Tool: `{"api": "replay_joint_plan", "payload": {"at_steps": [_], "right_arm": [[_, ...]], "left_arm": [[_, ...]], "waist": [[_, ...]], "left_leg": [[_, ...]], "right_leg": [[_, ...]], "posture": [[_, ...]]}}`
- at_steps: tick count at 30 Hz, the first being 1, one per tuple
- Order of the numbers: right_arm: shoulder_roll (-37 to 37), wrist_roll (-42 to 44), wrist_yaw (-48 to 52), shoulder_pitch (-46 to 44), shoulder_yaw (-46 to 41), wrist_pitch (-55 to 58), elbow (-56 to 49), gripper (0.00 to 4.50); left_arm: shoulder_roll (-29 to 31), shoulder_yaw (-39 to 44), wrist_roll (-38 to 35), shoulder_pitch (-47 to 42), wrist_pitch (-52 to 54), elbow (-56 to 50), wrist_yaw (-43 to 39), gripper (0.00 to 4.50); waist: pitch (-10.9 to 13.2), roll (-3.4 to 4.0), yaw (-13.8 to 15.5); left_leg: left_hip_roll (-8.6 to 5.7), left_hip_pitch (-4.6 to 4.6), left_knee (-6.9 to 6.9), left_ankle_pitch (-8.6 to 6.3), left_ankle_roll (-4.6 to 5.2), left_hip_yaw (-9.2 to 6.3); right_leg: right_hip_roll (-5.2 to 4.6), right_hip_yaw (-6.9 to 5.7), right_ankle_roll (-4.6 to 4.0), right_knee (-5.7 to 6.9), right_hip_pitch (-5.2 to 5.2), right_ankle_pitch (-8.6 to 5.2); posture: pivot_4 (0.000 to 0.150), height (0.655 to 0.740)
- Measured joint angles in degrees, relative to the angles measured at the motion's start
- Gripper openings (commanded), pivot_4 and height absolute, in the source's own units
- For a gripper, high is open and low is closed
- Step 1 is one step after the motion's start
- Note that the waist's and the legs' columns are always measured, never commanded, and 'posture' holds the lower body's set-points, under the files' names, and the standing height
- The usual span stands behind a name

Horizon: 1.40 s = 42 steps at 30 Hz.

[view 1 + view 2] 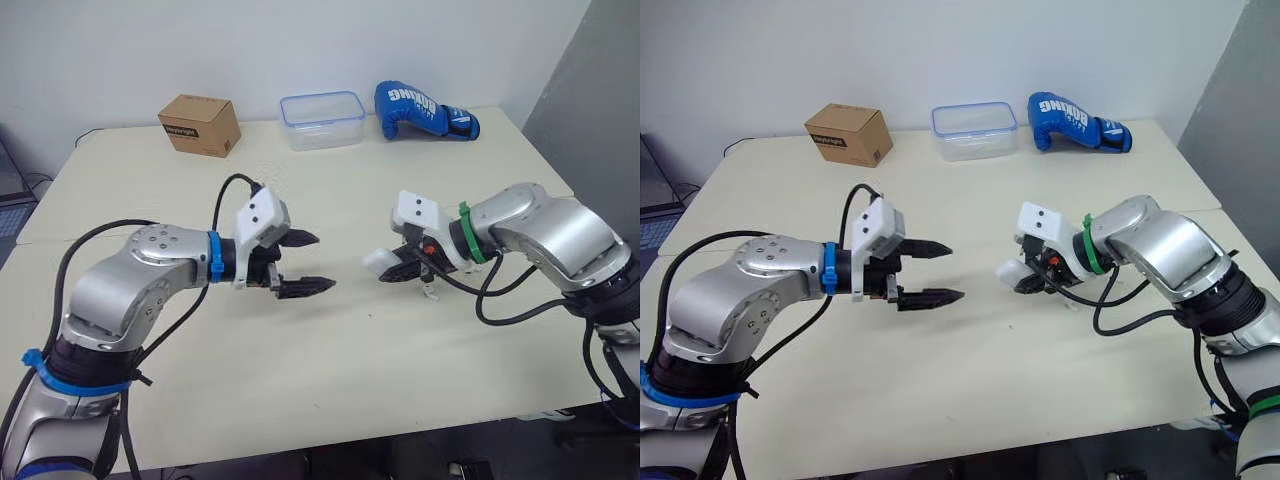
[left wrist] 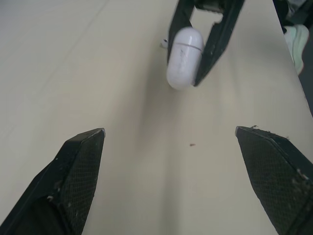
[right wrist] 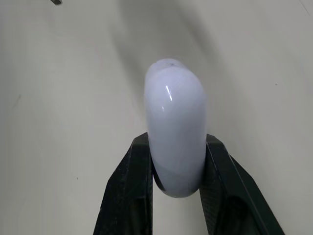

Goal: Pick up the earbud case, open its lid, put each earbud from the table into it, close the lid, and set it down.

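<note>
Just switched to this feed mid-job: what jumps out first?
The white earbud case, lid shut, is pinched in the right gripper above the table. The left gripper faces it, open, a gap away. Along the far edge sit a cardboard box, a clear container and a blue boxing glove.

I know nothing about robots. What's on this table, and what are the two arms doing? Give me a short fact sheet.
Right jaws: shut on the white earbud case
Case lid: closed
Left jaws: open, empty, pointing toward the case
Under right arm: small white item, possibly an earbud
Far edge of table: cardboard box, clear plastic container, blue boxing glove
</note>
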Motion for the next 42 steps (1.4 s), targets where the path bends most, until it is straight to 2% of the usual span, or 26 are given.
{"api": "replay_joint_plan", "payload": {"at_steps": [4, 11, 14, 17, 30, 42], "right_arm": [[1.38, -4.52, 3.13, -2.97, 0.96, -3.17, 0.91, 0.9], [3.46, -10.04, 7.34, -3.15, 2.51, -7.33, 0.97, 0.9], [4.46, -11.78, 8.11, -3.15, 2.72, -7.58, 0.96, 0.9], [5.88, -13.42, 9.0, -3.18, 3.03, -8.03, 0.95, 0.9], [8.63, -19.91, 11.33, -3.28, 3.97, -9.07, 3.68, 0.9], [10.14, -22.27, 13.53, -4.14, 3.96, -9.76, 5.21, 0.9]], "left_arm": [[-0.34, -2.94, 2.24, -2.34, -0.11, 0.74, -0.37, 4.47], [-3.49, -3.9, 4.14, -4.83, -0.2, 4.41, -0.99, 4.47], [-4.72, -3.88, 4.68, -5.39, -0.23, 5.2, -0.88, 3.87], [-5.75, -3.9, 4.72, -5.57, -0.15, 5.32, -0.94, 2.94], [-6.87, -5.96, 5.56, -6.13, 0.43, 4.85, -1.13, 2.94], [-7.54, -7.37, 6.43, -6.02, 0.22, 4.56, -1.06, 2.94]], "waist": [[0.0, 0.0, -0.01], [0.0, 0.0, 0.01], [0.0, 0.0, 0.0], [0.0, 0.0, 0.0], [0.0, 0.0, -0.01], [0.0, 0.0, -0.01]], "left_leg": [[0.0, 0.0, 0.0, 0.0, 0.0, 0.0], [-0.01, -0.03, 0.02, 0.01, -0.01, -0.01], [-0.01, -0.03, 0.02, 0.01, -0.01, -0.01], [0.0, -0.03, 0.02, 0.01, -0.02, -0.02], [-0.01, -0.03, 0.03, 0.01, -0.03, -0.02], [-0.01, -0.03, 0.03, 0.02, -0.03, -0.02]], "right_leg": [[0.0, 0.0, 0.0, -0.02, 0.0, 0.0], [0.0, 0.0, 0.0, 0.0, -0.02, 0.0], [0.0, 0.0, 0.0, 0.0, -0.02, 0.0], [0.0, 0.0, 0.0, 0.01, -0.03, 0.0], [-0.01, 0.01, -0.01, 0.03, -0.04, 0.01], [-0.01, 0.01, -0.01, 0.04, -0.04, 0.01]], "posture": [[0.15, 0.74], [0.15, 0.74], [0.15, 0.74], [0.15, 0.74], [0.15, 0.74], [0.15, 0.74]]}}
